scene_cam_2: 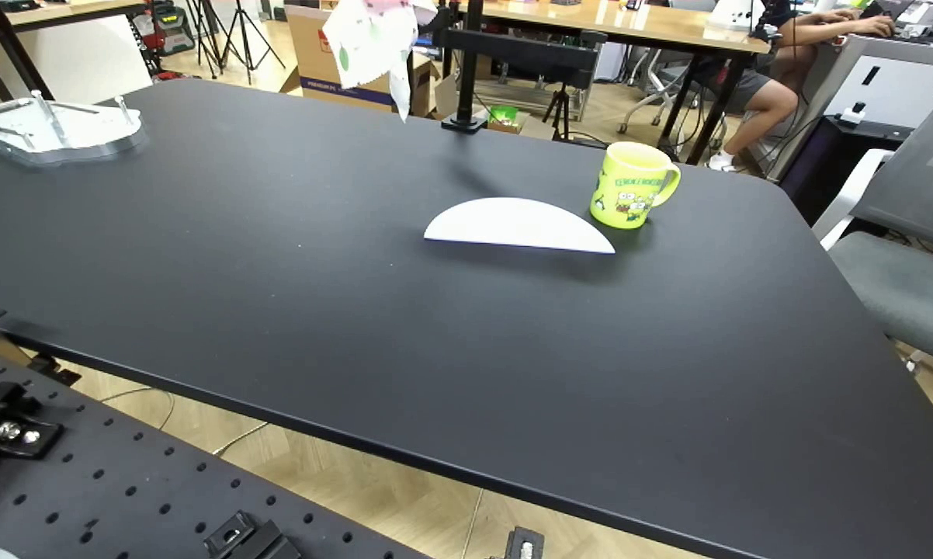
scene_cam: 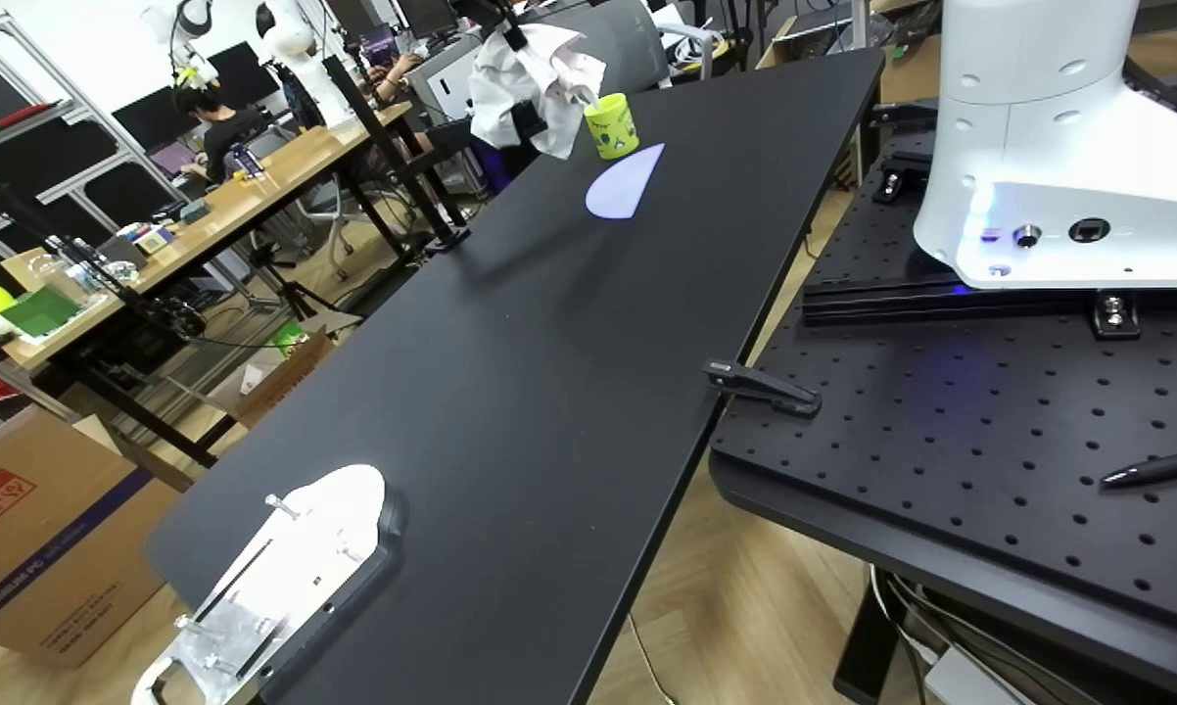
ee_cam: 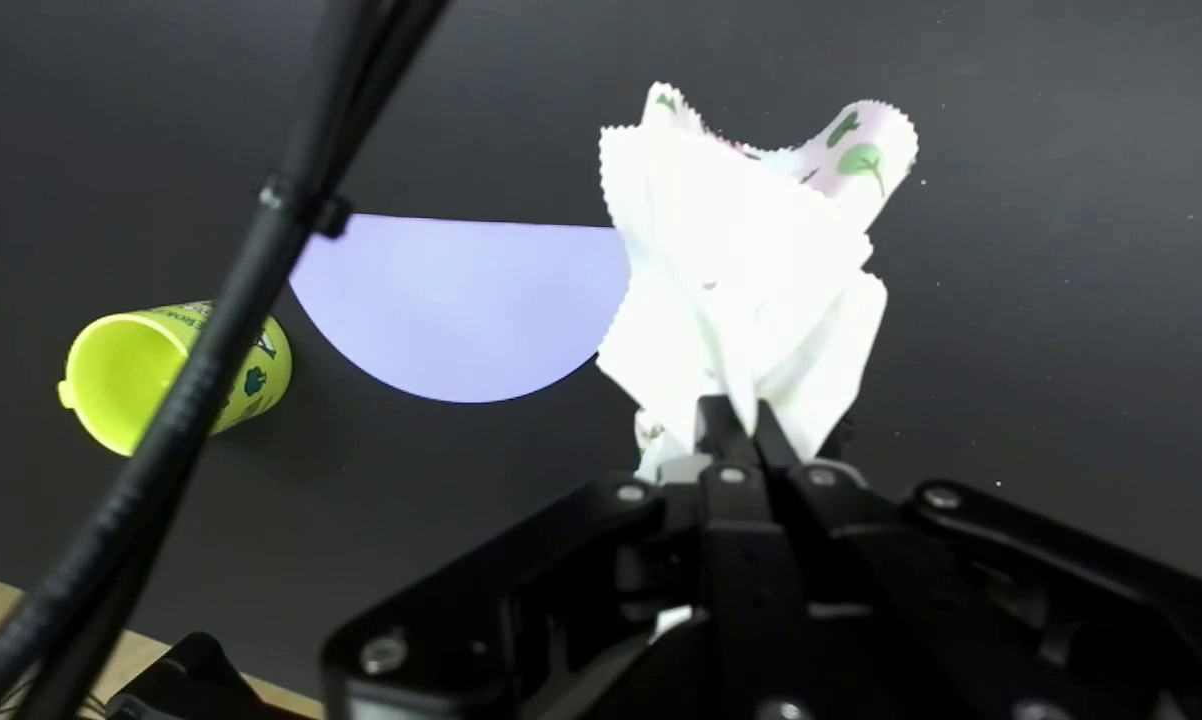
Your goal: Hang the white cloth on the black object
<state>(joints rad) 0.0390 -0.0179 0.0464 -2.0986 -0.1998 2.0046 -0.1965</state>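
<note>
The white cloth (scene_cam: 525, 83) has a printed pattern and zigzag edges. My gripper (ee_cam: 746, 418) is shut on it; a fold is pinched between the fingertips in the wrist view. The cloth (ee_cam: 741, 260) hangs in the air above the black table. In an exterior view the cloth (scene_cam_2: 381, 46) hangs just left of the black stand (scene_cam_2: 466, 93) and its horizontal bar (scene_cam_2: 525, 56); the gripper is above that frame. The stand also shows in an exterior view (scene_cam: 390, 147). A dark piece shows against the cloth there. I cannot tell whether cloth and bar touch.
A yellow-green mug (scene_cam_2: 629, 186) and a pale half-round sheet (scene_cam_2: 517, 223) are on the black table (scene_cam_2: 466, 349). A white plate-like fixture with metal posts (scene_cam: 305, 558) lies at the table's far end. A cable (ee_cam: 231, 330) crosses the wrist view.
</note>
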